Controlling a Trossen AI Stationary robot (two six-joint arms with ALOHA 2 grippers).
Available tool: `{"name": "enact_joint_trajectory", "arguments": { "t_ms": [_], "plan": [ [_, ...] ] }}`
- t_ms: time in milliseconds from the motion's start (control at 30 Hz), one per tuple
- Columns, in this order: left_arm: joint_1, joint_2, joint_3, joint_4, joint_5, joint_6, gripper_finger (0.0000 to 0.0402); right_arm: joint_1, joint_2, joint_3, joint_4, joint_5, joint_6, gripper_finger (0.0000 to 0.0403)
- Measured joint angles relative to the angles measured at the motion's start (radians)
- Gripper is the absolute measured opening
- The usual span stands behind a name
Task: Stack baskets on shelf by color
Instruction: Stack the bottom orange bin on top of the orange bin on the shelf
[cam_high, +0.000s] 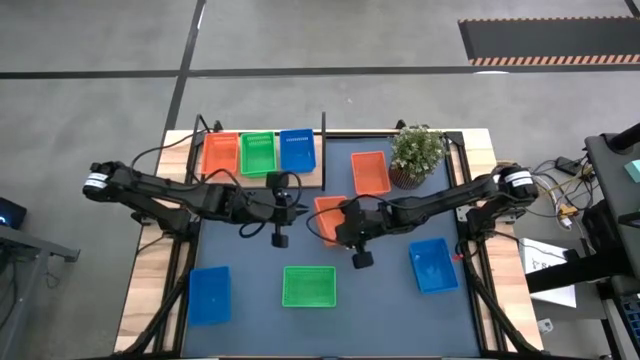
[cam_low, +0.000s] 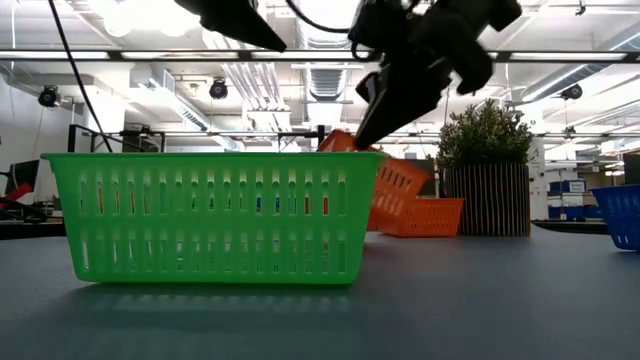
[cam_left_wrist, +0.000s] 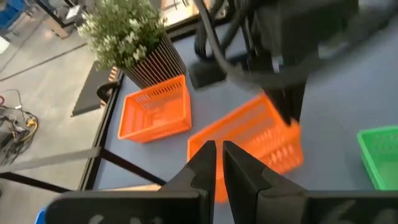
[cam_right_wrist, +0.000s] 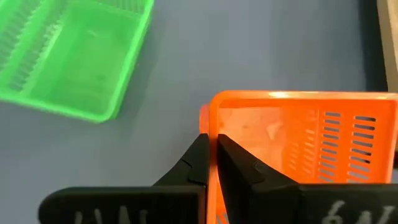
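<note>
Tilted orange basket (cam_high: 327, 217) mid-mat, its rim in the right end effector (cam_right_wrist: 211, 155).

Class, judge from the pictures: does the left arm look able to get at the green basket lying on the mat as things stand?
Probably yes: the left gripper hangs shut and empty over the mat, and nothing lies between it and the green basket.
</note>
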Motion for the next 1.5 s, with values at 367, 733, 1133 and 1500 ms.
{"name": "enact_joint_trajectory", "arguments": {
  "t_ms": [367, 733, 1133, 1500],
  "plan": [
    [-0.003, 0.015, -0.008, 0.009, 0.004, -0.07, 0.0013, -0.002, 0.181, 0.03, 0.179, 0.104, -0.025, 0.0015],
    [-0.005, 0.05, -0.009, -0.027, 0.038, -0.085, 0.0092, -0.013, 0.187, 0.111, 0.072, 0.1, -0.06, 0.012],
    [-0.006, 0.096, -0.015, 0.012, 0.039, -0.108, 0.0132, 0.0, -0.174, -0.078, -0.08, 0.099, -0.007, 0.0129],
    [-0.005, 0.36, 0.065, 0.112, 0.084, -0.111, 0.0132, -0.002, -0.466, -0.377, 0.361, 0.102, -0.114, 0.0099]
  ]
}}
